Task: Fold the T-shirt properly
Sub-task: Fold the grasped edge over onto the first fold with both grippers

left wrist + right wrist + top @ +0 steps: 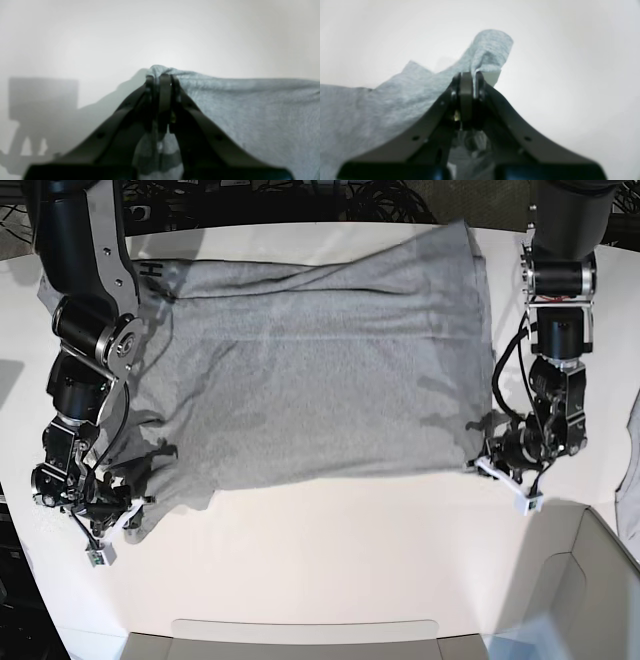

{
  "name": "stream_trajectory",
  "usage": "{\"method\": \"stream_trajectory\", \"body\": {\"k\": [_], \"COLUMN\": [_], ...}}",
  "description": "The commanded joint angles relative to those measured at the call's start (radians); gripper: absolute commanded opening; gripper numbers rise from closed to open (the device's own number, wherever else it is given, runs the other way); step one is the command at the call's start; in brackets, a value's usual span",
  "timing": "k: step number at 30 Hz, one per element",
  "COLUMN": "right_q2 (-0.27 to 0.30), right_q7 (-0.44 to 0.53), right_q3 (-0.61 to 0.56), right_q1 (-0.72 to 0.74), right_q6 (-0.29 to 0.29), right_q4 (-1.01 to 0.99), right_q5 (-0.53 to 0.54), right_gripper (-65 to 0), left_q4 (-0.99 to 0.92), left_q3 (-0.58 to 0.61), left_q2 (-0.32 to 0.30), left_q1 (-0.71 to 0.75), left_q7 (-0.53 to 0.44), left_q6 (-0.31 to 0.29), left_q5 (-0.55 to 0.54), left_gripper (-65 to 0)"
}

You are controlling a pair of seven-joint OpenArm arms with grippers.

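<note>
- The left gripper (162, 77) fills the lower middle of the left wrist view, its two dark arms rising from the bottom corners and meeting at the tips
- The jaws are pressed together on a bunched edge of the T-shirt (250, 110), a small hump of grey cloth standing just above the tips
- The heather-grey fabric spreads from the pinch to the right edge, its top edge nearly level
- More grey cloth hangs between the arms below the tips, perhaps with darker bands, though it is too blurred to tell
- The white table (100, 45) lies behind, with soft shadows on the left
</note>
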Motion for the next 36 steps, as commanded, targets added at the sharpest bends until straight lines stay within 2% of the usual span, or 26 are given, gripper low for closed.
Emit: {"method": "stream_trajectory", "body": {"k": [1,8,15,18,21,24,25,27,29,32,36], "right_q2": [0.012,-0.001,0.004,0.007,0.001,-0.016,-0.025,-0.03,-0.034,-0.054,-0.073], "right_q7": [0.054,0.086,0.08,0.023,-0.036,-0.061,-0.07,-0.122,-0.178,-0.23,-0.24], "right_q3": [-0.001,-0.05,-0.044,-0.041,-0.042,-0.05,-0.05,-0.047,-0.044,-0.042,-0.049], "right_q1": [0.052,0.082,0.05,0.024,-0.039,-0.116,-0.132,-0.162,-0.188,-0.238,-0.329], "right_q6": [-0.014,-0.018,-0.018,-0.014,-0.01,-0.009,0.0,0.062,0.098,0.109,0.109], "right_q4": [0.017,0.008,0.011,0.035,0.154,0.273,0.301,0.368,0.424,0.519,0.641], "right_q5": [0.015,0.016,0.016,0.021,0.021,0.021,0.021,0.021,0.021,0.021,0.021], "right_gripper": [-65.0,-65.0,-65.0,-65.0,-65.0,-65.0,-65.0,-65.0,-65.0,-65.0,-65.0], "left_q4": [0.017,0.014,0.025,0.05,0.146,0.24,0.264,0.318,0.358,0.413,0.49], "left_q3": [-0.007,-0.012,-0.015,-0.015,-0.017,-0.06,-0.084,-0.139,-0.179,-0.202,-0.204], "left_q2": [-0.016,-0.047,-0.061,-0.064,-0.076,-0.078,-0.076,-0.075,-0.075,-0.075,-0.075], "left_q1": [-0.049,-0.126,-0.099,-0.05,0.025,0.094,0.114,0.157,0.189,0.23,0.287], "left_q7": [-0.025,-0.011,0.06,0.063,0.067,0.124,0.138,0.164,0.181,0.219,0.256], "left_q6": [0.001,0.003,-0.003,-0.005,-0.005,-0.002,-0.002,-0.002,-0.003,-0.005,-0.003], "left_q5": [-0.009,-0.009,-0.015,-0.015,-0.015,-0.015,-0.015,-0.015,-0.016,-0.015,-0.015], "left_gripper": [-65.0,-65.0,-65.0,-65.0,-65.0,-65.0,-65.0,-65.0,-65.0,-65.0,-65.0]}}
